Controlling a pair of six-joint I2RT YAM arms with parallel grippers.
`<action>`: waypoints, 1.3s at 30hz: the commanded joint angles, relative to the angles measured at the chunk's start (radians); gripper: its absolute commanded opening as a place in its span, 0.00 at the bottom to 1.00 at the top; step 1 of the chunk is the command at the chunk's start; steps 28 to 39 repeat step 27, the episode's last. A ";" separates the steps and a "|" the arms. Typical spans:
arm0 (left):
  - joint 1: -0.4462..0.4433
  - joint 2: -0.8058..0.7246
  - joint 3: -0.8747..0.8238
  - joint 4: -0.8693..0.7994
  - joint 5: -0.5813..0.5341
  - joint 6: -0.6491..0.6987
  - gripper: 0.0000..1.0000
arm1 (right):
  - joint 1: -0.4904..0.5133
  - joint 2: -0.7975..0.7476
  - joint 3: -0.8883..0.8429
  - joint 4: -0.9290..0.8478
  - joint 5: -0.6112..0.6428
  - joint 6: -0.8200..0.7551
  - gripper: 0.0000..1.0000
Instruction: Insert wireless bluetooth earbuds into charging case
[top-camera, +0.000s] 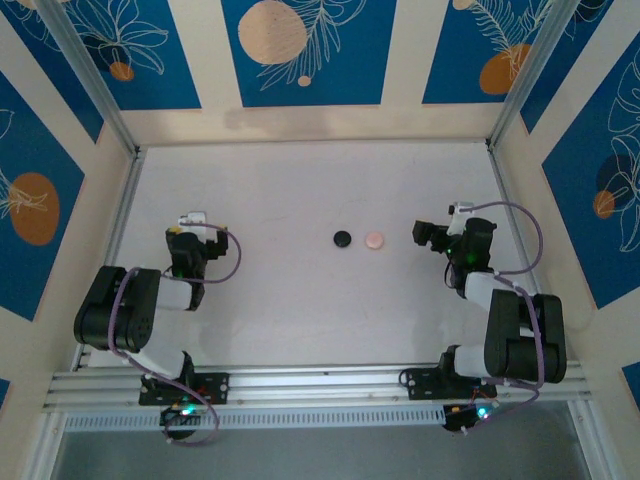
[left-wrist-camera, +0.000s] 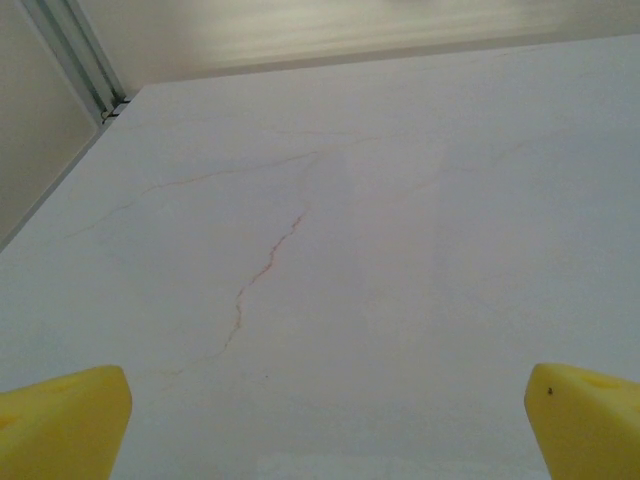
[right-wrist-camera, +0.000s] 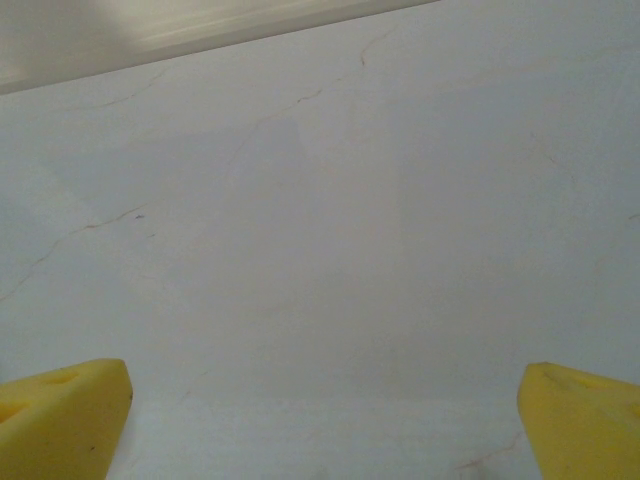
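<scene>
While both arms sit folded back near the near edge of the tabletop (top-camera: 300, 320), the left arm (top-camera: 130, 305) is bent sharply at the elbow by the left edge. The right arm (top-camera: 520, 330) mirrors it by the right edge. Each forearm reaches toward the far edge, and the wrists are well apart.

The left gripper (left-wrist-camera: 325, 430) is spread wide, its blunt yellow fingertips (left-wrist-camera: 60, 420) sitting at the bottom corners of the wrist view with nothing between them. The right gripper (right-wrist-camera: 325, 420) is spread just as wide and is likewise holding nothing, its yellow fingertips (right-wrist-camera: 580, 415) looking soft and matte.

The tabletop is smooth, white and marble-like, crossed by thin reddish-brown veins. A metal rail (left-wrist-camera: 85, 60) runs along its left edge.

Near the middle, slightly right of centre, a small round black puck (top-camera: 342, 238) lies just beside a pale pink disc (top-camera: 374, 241) with a narrow gap between them. Both are flat and well apart from either gripper. Any earbuds would be too small to pick out from overhead, so I cannot tell whether there are any or where they might lie.
</scene>
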 joint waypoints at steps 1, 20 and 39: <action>0.005 -0.008 0.003 -0.002 0.022 -0.013 1.00 | 0.005 -0.050 -0.022 0.046 0.008 -0.015 0.99; 0.005 -0.006 0.012 -0.015 0.044 -0.006 1.00 | 0.117 0.193 0.001 0.265 -0.006 -0.041 0.99; 0.005 -0.008 0.008 -0.011 0.047 -0.005 1.00 | 0.117 0.191 -0.004 0.266 -0.007 -0.040 0.99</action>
